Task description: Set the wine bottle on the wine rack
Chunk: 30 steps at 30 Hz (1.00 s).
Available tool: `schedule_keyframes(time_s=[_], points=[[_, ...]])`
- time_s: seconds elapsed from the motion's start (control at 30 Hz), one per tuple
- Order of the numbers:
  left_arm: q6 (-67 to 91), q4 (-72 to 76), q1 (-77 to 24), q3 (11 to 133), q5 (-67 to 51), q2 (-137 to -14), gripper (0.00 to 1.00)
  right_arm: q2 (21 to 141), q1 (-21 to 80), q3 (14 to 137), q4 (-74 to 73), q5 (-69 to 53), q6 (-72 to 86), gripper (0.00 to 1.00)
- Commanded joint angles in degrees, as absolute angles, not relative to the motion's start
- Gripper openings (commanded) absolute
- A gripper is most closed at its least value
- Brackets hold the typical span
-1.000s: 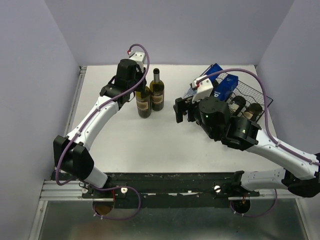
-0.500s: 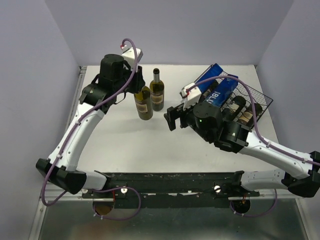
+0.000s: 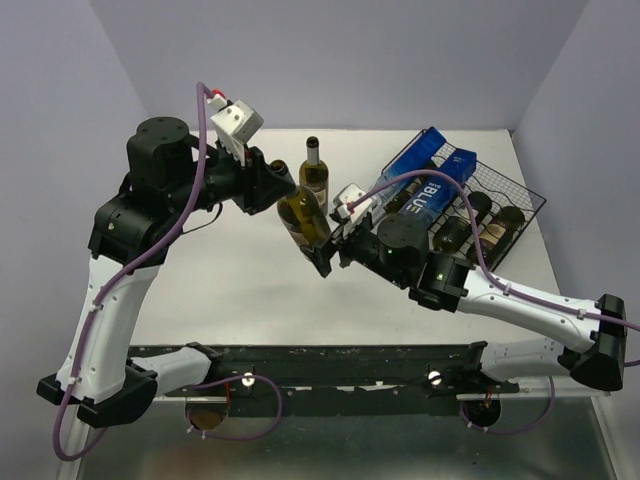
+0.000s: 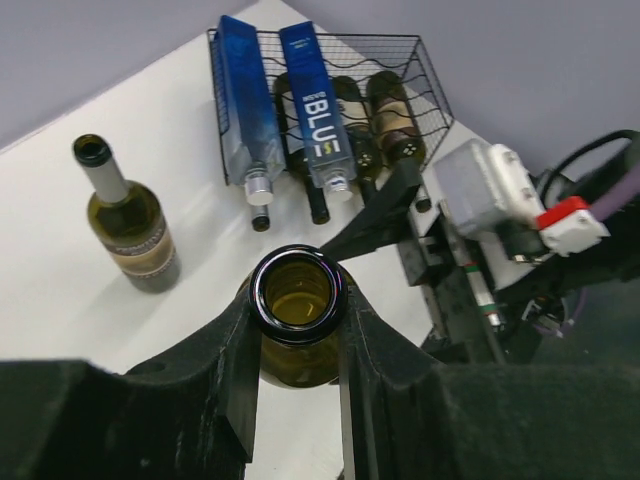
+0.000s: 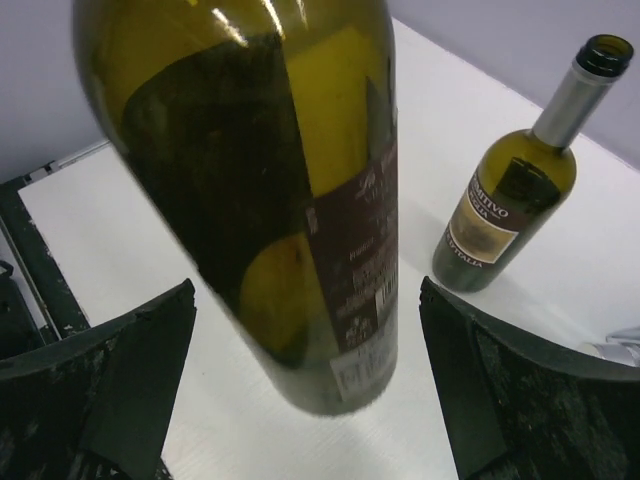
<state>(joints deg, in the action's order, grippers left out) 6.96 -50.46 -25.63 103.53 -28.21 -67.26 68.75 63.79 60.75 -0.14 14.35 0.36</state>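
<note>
My left gripper [image 3: 278, 188] is shut on the neck of an olive-green wine bottle [image 3: 304, 221] and holds it tilted above the table. In the left wrist view its open mouth [image 4: 297, 294] sits between my fingers [image 4: 235, 350]. My right gripper [image 3: 323, 254] is open, its fingers [image 5: 130, 370] wide on either side of the bottle's lower body [image 5: 300, 200], not touching it. The black wire wine rack [image 3: 521, 186] stands at the back right and shows in the left wrist view [image 4: 428, 92], holding blue bottles and dark bottles.
A second green bottle [image 3: 314, 181] stands upright behind the held one; it also shows in the left wrist view [image 4: 128, 226] and the right wrist view [image 5: 508, 205]. The grey walls close in on both sides and behind. A black rail runs along the near edge.
My left arm has lifted the bottle off the table, tilted it and carried it rightward. My right gripper has moved left and now brackets the bottle's base.
</note>
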Motion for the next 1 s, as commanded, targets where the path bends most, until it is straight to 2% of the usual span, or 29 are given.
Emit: schedule_keyframes(time_s=[0.0, 0.2, 0.3, 0.37, 0.6, 0.63, 0.67, 0.7, 0.77, 0.9, 0.93, 0.97], points=[[10.1, -45.9, -25.9, 105.8, -39.1, -64.6, 0.00, 71.3, 64.0, 59.4, 6.7, 10.4, -2.8, 1.00], [11.3, -44.1, -26.0, 105.4, -41.3, -62.8, 0.00, 72.5, 64.0, 59.3, 6.8, 12.2, -4.0, 1.00], [11.2, -44.3, -26.0, 105.3, -40.5, -62.6, 0.00, 71.9, 63.9, 59.0, 7.3, 14.0, -4.8, 0.93], [11.3, -44.0, -26.0, 104.9, -40.5, -62.3, 0.00, 71.4, 63.9, 58.5, 8.0, 15.6, -5.9, 0.80], [11.3, -42.4, -25.9, 103.6, -40.4, -60.9, 0.00, 69.8, 64.0, 57.7, 10.1, 20.2, -12.6, 0.28], [11.2, -42.2, -26.0, 103.4, -40.5, -60.6, 0.08, 69.7, 64.0, 57.7, 10.4, 20.4, -13.8, 0.21], [10.6, -41.9, -26.0, 103.1, -41.0, -60.4, 0.24, 69.5, 64.0, 57.9, 10.6, 20.5, -15.5, 0.12], [9.9, -41.6, -25.9, 102.3, -41.7, -59.9, 0.44, 69.3, 63.9, 57.9, 11.2, 20.6, -16.9, 0.04], [9.0, -40.6, -26.0, 100.6, -42.4, -59.0, 0.72, 68.9, 63.9, 57.8, 12.2, 21.0, -20.5, 0.01], [7.7, -38.7, -26.0, 96.6, -37.7, -56.3, 0.94, 67.3, 64.0, 55.7, 17.2, 23.0, -30.6, 0.01], [7.3, -38.8, -26.0, 96.3, -36.0, -55.6, 0.99, 67.0, 64.0, 55.1, 19.0, 23.8, -32.8, 0.01], [6.9, -38.9, -26.0, 96.2, -34.3, -55.0, 0.99, 66.6, 64.0, 54.6, 19.9, 24.3, -36.0, 0.01]])
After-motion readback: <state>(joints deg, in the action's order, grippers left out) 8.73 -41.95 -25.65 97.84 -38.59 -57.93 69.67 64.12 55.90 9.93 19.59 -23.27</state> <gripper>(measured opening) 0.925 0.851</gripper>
